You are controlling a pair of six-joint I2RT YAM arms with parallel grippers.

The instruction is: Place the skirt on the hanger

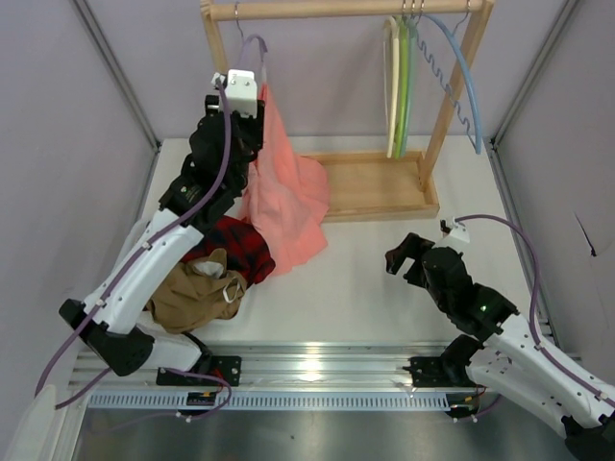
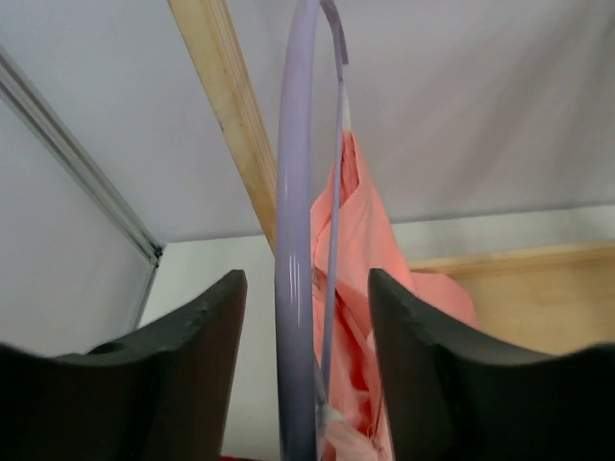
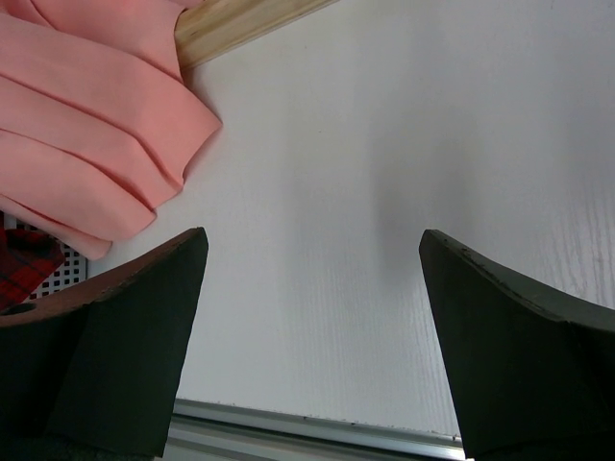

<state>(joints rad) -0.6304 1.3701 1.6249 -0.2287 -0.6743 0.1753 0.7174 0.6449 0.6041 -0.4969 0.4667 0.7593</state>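
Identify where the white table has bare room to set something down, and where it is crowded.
Free: the white table between the salmon-pink skirt, the wooden rack base and the open right claw. Crowded: the left side, with the red-and-black plaid garment, tan-brown garment and left arm.

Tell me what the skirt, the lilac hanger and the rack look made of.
The skirt looks like thin matte cloth, given its soft folds. The hanger is likely plastic, smooth with slight sheen, possibly coated metal. The rack is pale bare wood with visible grain.
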